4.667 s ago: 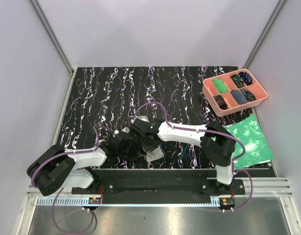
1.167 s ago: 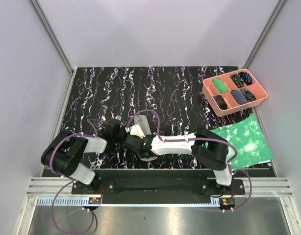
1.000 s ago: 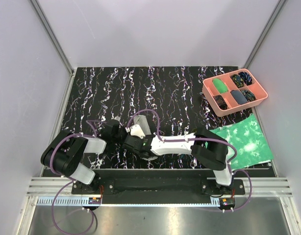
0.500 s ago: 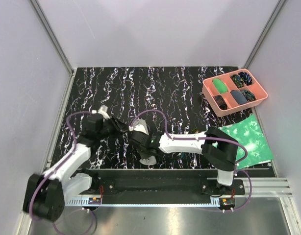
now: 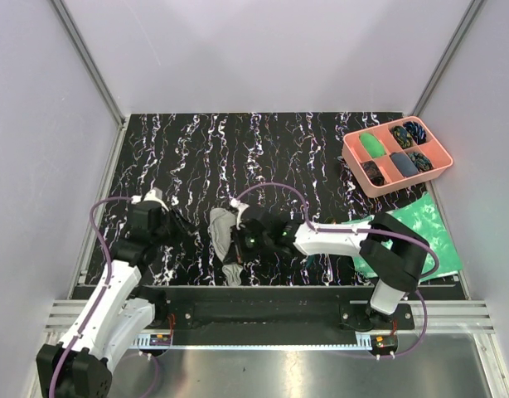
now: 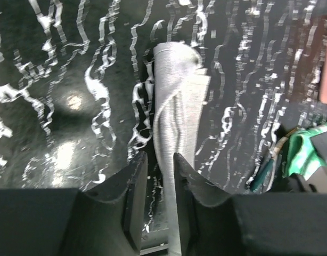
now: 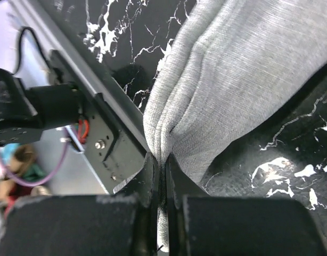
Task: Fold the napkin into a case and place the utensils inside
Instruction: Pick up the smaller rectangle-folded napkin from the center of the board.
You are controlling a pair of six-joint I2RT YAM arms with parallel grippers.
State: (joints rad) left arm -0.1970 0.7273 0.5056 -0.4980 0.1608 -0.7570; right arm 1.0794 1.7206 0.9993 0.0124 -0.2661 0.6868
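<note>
The grey napkin [image 5: 224, 239] lies bunched into a long narrow strip near the front edge of the table. My right gripper [image 5: 238, 242] is shut on a fold of the napkin [image 7: 233, 80]; in the right wrist view the cloth is pinched between the jaws of the gripper [image 7: 161, 160]. My left gripper [image 5: 167, 222] sits to the left of the cloth, apart from it, and is open and empty. In the left wrist view the strip [image 6: 177, 106] shows beyond that gripper [image 6: 160, 160]. A dark teal utensil handle [image 6: 263, 172] lies to the strip's right.
A pink compartmented tray [image 5: 437, 166] with small items stands at the back right. A green-and-white sheet [image 5: 429, 224] lies at the right edge, partly under the right arm. The metal base rail [image 5: 254, 311] runs along the near edge, close to the napkin's lower end.
The left arm has swung left, away from the napkin, and its jaws have opened. The right gripper has shut on the cloth, which now lies drawn out as a strip.
</note>
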